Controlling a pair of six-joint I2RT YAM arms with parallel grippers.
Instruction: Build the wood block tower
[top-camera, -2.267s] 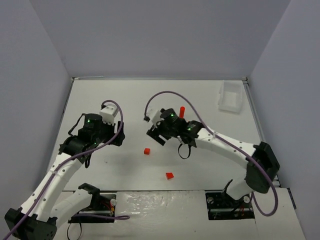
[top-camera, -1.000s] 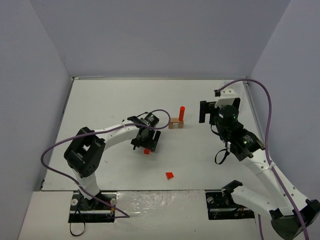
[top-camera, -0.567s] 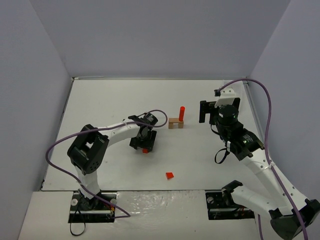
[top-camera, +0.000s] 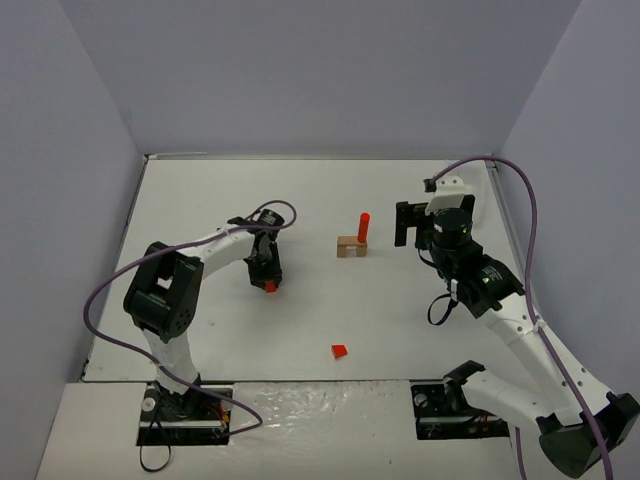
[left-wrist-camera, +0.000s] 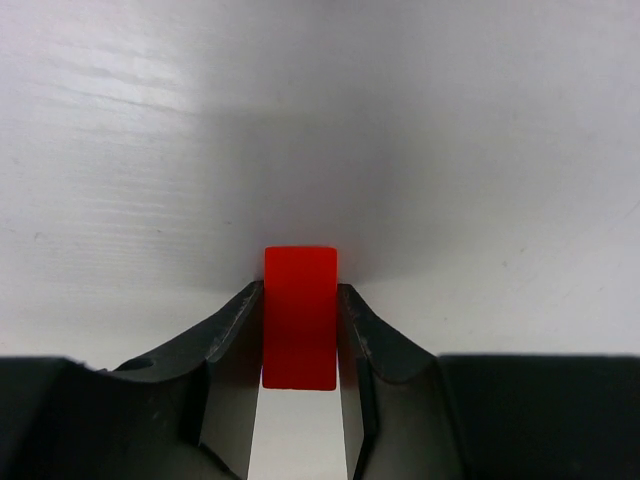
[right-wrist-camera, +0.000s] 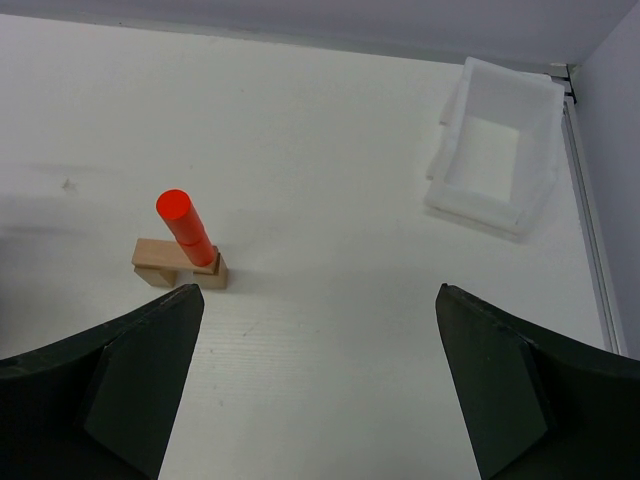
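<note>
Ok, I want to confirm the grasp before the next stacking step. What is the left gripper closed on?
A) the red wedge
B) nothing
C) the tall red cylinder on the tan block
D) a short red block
D: in the left wrist view the left gripper has its fingers pressed against both sides of a short red block, while the red cylinder stands on the tan block and the red wedge lies untouched.

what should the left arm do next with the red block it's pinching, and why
Probably let go of it. The left gripper is shut on the small red block, low over the table. The tan block with the upright red cylinder stands apart, to the right in the top view. Releasing the block here should leave it on the table, clear of them.
</note>
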